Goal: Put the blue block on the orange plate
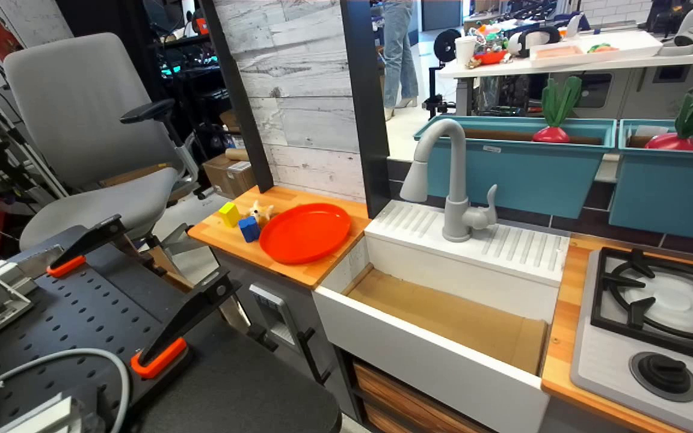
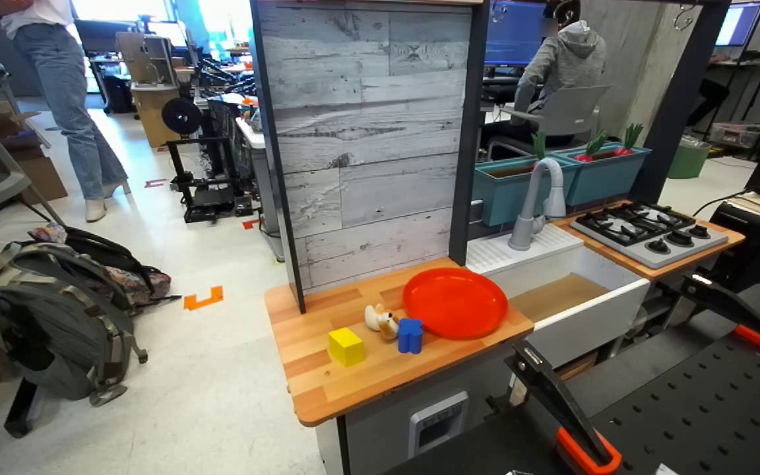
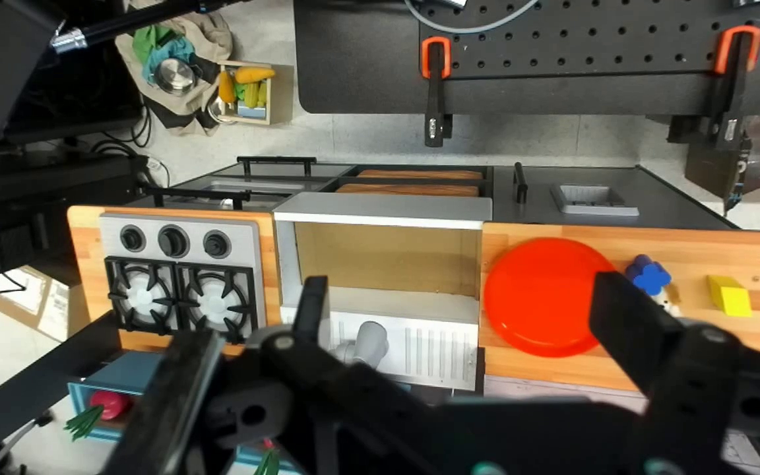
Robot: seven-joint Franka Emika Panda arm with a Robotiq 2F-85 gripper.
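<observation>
A round, shallow, orange-red plastic plate [image 2: 456,302] is lying on a light-brown wooden countertop [image 2: 307,356]. A small, solid blue block [image 2: 410,336] with a lobed outline is standing upright on this countertop, just outside the plate's rim; in the wrist view, a narrow strip of wood is separating the two. A white-and-tan toy animal [image 2: 380,320] is resting next to the blue block, near the plate. A yellow block [image 2: 346,347] with flat faces is sitting farther from the plate. A white rectangular sink [image 1: 431,367] with a grey faucet [image 1: 458,180] is occupying the plate's opposite side, with a grey stovetop [image 3: 181,277] sitting farther out. In the wrist view, the black two-finger gripper [image 3: 461,290] is holding its fingers [image 3: 624,316] wide apart; one finger is hiding part of the plate's rim.
</observation>
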